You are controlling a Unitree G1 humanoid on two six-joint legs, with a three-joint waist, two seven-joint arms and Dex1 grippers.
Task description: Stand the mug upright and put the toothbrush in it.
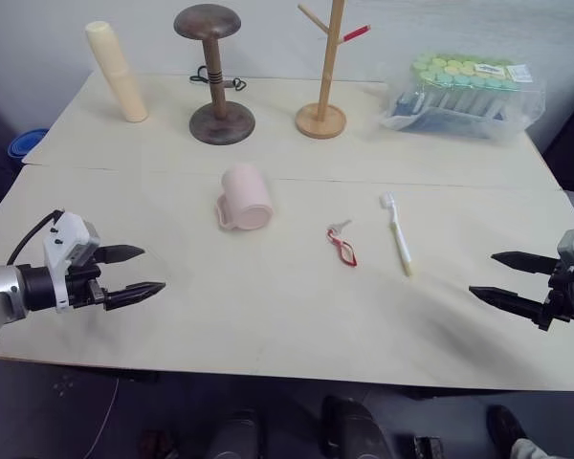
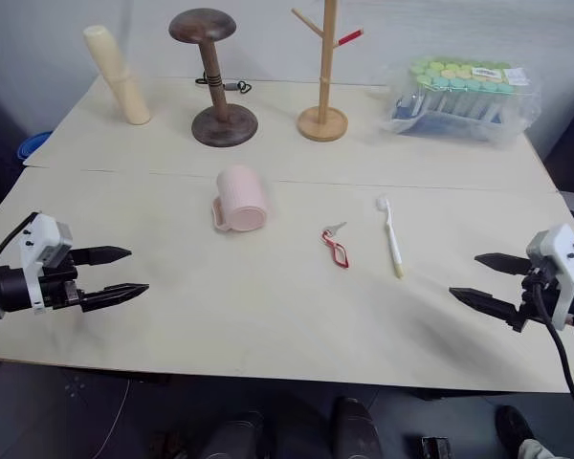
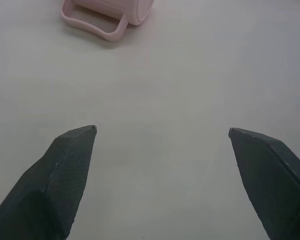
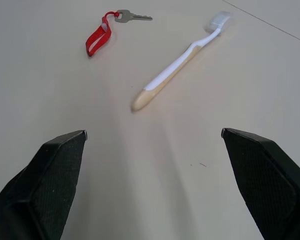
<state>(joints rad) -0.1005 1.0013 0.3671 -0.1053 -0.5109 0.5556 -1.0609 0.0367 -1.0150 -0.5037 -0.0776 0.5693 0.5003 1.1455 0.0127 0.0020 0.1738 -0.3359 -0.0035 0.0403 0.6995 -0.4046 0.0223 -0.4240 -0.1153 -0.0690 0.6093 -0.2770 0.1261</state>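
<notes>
The pink mug [image 1: 244,197] lies on its side near the middle of the bench [image 1: 268,316], with its handle [image 1: 223,214] on the bench top. The toothbrush [image 1: 397,232] lies flat on the bench, well to the right of the mug, with its white head pointing to the far side and its yellow end pointing to the near side. Between the mug and the toothbrush lies a small key with a red loop [image 1: 342,244], closer to the toothbrush. The left gripper [image 1: 134,271] hangs over the near left part of the bench, its two black fingers spread wide with nothing between them, and it is well apart from the mug. The right gripper [image 1: 505,278] hangs over the near right part, also spread wide and holding nothing, near the toothbrush but not touching it. At the far side stand a tall cream cylinder [image 1: 117,72], a dark wooden stand [image 1: 213,76], a light wooden peg tree [image 1: 324,72] and a clear box of tubes [image 1: 464,96].
</notes>
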